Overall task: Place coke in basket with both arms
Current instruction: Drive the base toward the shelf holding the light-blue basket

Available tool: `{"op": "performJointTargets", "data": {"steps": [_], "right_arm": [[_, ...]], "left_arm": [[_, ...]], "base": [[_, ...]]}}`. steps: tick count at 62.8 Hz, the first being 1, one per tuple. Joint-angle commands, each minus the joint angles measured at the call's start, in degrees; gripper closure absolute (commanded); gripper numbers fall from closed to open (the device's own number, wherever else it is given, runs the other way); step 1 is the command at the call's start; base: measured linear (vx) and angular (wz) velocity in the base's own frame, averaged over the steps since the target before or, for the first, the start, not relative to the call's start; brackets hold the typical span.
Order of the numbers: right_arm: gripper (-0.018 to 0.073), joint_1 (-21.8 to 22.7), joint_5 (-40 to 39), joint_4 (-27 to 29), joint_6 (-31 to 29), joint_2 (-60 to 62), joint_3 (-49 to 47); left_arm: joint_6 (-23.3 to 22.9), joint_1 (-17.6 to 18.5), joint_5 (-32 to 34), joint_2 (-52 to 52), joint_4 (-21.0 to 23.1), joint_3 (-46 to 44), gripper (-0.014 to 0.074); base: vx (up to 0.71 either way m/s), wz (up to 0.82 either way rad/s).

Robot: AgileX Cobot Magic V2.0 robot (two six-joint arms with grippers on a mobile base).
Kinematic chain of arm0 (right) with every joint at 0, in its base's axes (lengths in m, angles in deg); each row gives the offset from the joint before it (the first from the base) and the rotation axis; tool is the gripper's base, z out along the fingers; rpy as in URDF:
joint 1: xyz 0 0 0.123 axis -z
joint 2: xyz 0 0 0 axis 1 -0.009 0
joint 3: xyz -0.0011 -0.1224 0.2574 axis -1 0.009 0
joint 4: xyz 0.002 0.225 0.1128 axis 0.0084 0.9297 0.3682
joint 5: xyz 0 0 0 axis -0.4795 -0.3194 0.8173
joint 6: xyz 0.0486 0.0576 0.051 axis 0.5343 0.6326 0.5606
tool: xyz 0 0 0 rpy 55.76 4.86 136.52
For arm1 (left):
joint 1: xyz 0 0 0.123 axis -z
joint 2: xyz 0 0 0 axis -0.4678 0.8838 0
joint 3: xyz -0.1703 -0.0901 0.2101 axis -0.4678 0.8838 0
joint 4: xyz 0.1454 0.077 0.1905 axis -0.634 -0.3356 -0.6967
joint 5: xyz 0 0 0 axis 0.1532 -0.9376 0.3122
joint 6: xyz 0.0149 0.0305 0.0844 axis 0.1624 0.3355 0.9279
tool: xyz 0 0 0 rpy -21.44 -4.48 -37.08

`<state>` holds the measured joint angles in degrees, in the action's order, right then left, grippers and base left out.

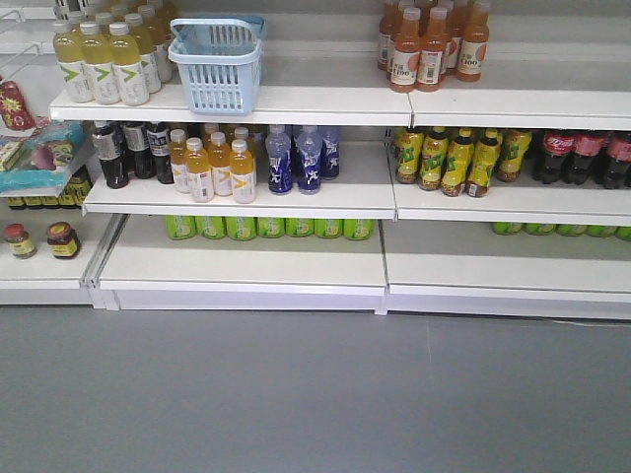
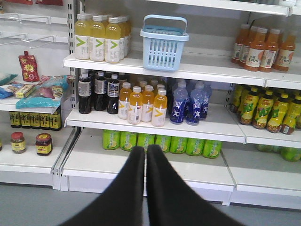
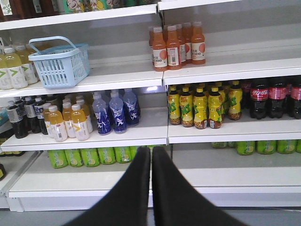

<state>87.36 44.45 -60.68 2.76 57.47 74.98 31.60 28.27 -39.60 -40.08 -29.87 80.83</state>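
Basket (image 1: 215, 65) mouth open, handle up across it. Pale yellow bottles (image 1: 99, 64) just beside its left wall. Top shelf (image 1: 325, 94) bare to its right, up to orange bottles (image 1: 431, 44). Coke (image 3: 259, 98) row: yellow-green bottles (image 3: 202, 107) touching on left, shelf board close overhead, front open.

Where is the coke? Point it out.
In the right wrist view, the coke stands on the middle shelf at the far right, directly right of the yellow-labelled bottles.
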Motion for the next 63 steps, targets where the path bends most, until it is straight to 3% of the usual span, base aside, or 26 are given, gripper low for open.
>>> {"op": "performJointTargets", "data": {"steps": [1, 63], "right_arm": [[0.0564, -0.07, -4.08, -0.22, -0.51, 0.88, 0.87], [0.0564, -0.07, -4.08, -0.22, -0.51, 0.88, 0.87]], "left_arm": [[-0.19, -0.03, 4.00, -1.18, 0.37, 0.72, 0.0603], [-0.19, -0.03, 4.00, -1.18, 0.37, 0.72, 0.0603]], "base": [[0.14, -0.03], [0.16, 0.02]]}}
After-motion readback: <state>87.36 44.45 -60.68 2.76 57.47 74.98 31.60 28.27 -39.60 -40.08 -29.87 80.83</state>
